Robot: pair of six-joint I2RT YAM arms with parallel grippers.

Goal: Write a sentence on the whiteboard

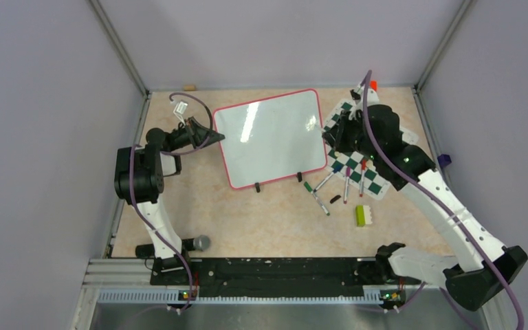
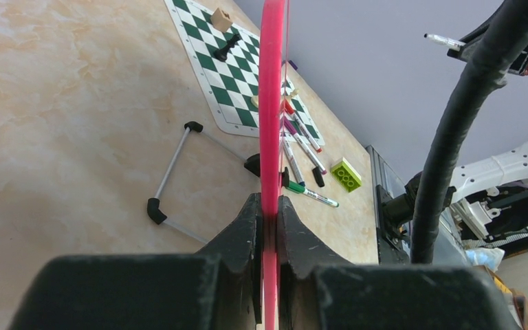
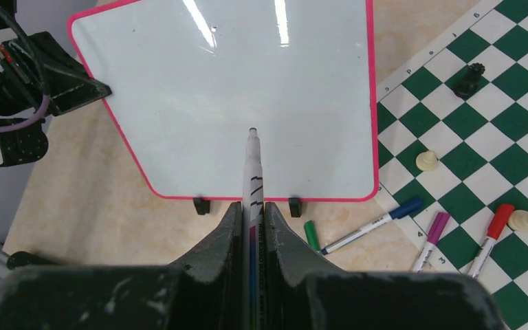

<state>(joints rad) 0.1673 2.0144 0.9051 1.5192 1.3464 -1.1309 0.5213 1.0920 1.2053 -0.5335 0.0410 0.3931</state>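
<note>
Whiteboard [image 3: 179, 103] blank: our left claw [image 2: 269, 206] pinches its rim, right claw [image 3: 252, 210] grips marker [image 3: 253, 165]; we should lower its tip gently, pressing lightly.

Green-and-white chess mat [image 3: 482, 155] lying flat on the tabletop [image 1: 247, 220], black chess piece [image 3: 469, 79] and pale pawn [image 3: 426, 161] standing on it, blue-capped marker [image 3: 371, 225], purple-capped marker [image 3: 432, 240] and red-capped marker [image 3: 489, 239] lying along its edge, green brick [image 1: 362, 215] sitting nearby.

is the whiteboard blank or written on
Blank. The large glossy white board with the pink rim shows only ceiling-light glare in the overhead and right wrist views, no lettering anywhere.
</note>
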